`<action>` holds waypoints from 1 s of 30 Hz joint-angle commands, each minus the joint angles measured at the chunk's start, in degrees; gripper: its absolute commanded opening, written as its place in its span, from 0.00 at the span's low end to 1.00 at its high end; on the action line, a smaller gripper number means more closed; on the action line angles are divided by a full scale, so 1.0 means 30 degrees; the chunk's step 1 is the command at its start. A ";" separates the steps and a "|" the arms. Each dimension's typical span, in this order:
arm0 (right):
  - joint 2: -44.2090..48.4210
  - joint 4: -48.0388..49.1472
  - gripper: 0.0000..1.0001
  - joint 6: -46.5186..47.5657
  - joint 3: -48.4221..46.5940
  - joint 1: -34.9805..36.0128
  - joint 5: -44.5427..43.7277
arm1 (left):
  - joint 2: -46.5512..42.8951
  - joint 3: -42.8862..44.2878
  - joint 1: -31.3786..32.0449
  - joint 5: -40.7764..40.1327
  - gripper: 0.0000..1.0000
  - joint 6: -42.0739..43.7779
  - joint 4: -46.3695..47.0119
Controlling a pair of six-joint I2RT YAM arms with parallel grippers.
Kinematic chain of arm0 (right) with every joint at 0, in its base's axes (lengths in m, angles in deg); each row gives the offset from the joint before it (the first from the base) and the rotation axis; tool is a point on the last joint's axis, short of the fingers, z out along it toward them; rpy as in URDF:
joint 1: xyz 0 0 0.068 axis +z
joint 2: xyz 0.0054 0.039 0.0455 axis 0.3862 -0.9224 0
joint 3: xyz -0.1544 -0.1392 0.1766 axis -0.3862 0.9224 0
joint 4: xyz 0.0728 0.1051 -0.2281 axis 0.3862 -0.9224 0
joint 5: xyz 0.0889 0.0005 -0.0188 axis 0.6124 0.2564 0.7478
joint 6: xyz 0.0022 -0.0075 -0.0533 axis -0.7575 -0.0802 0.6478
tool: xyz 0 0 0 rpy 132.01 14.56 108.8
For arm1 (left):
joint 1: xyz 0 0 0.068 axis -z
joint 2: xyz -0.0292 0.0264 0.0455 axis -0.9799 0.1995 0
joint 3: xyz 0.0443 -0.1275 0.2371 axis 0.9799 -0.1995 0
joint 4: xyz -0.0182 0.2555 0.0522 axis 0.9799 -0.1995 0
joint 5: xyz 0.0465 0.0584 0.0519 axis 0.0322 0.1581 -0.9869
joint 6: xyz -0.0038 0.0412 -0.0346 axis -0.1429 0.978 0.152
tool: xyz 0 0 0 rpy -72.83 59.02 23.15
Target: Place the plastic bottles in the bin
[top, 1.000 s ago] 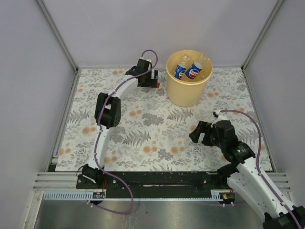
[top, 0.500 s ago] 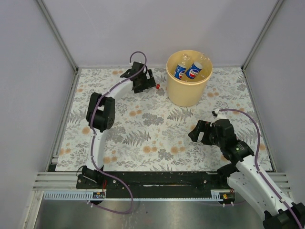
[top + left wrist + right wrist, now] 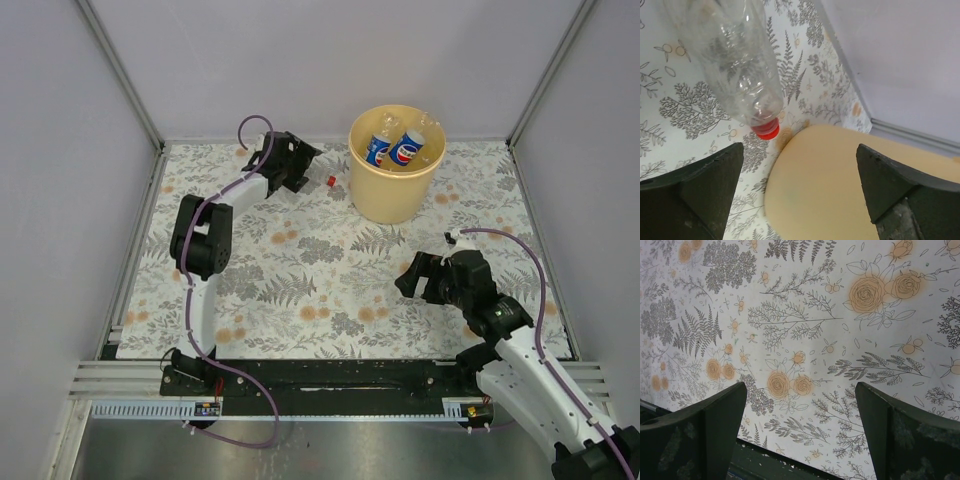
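The bin point(image 3: 394, 178) stands at the back of the table, right of centre. It holds two blue-labelled bottles point(image 3: 406, 149) and some clear ones point(image 3: 386, 123). A clear plastic bottle with a red cap point(image 3: 740, 65) lies on the cloth left of the bin; in the top view only its cap point(image 3: 330, 180) shows clearly. My left gripper point(image 3: 303, 168) is open and empty beside this bottle. In the left wrist view point(image 3: 799, 165) the bottle lies beyond the fingers and the bin's side point(image 3: 840, 190) fills the gap. My right gripper point(image 3: 410, 277) is open and empty over bare cloth, as the right wrist view point(image 3: 800, 410) also shows.
A floral cloth point(image 3: 320, 270) covers the table. Pale walls with metal posts close in the left, back and right sides. A black rail point(image 3: 330, 375) runs along the near edge, and it shows in the right wrist view point(image 3: 770, 465).
My left wrist has swung left and turned, away from the bin. The red-capped bottle has stayed where it lies. The right arm has barely moved.
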 commanded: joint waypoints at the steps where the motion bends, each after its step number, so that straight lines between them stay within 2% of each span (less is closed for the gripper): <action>1: -0.0323 0.0633 1.00 0.0367 -0.0340 0.0126 0.0707 | 0.0452 0.1586 -0.0166 -0.1771 0.98 -0.1948 0.0242; 15: -0.0969 0.0750 0.99 0.0632 -0.0634 0.0126 0.0825 | 0.2093 0.3139 -0.0607 -0.1893 0.98 -0.2211 -0.1722; 19: -0.0908 0.0867 0.99 0.0660 -0.0575 0.0126 0.0853 | 0.2999 0.3490 -0.0724 -0.1426 0.98 -0.2855 -0.0817; 24: -0.1027 0.0751 0.99 0.0631 -0.0546 0.0126 0.1059 | 0.4639 0.5625 -0.0754 -0.1396 0.94 -0.2974 -0.1750; 27: -0.0793 0.0692 0.99 0.0543 -0.0487 0.0126 0.0913 | 0.5315 0.6566 -0.0725 -0.1716 0.86 -0.3120 -0.2950; 30: -0.0617 0.0516 0.99 0.0543 -0.0516 0.0126 0.0825 | 0.5172 0.6219 -0.0754 -0.1864 0.72 -0.3237 -0.3101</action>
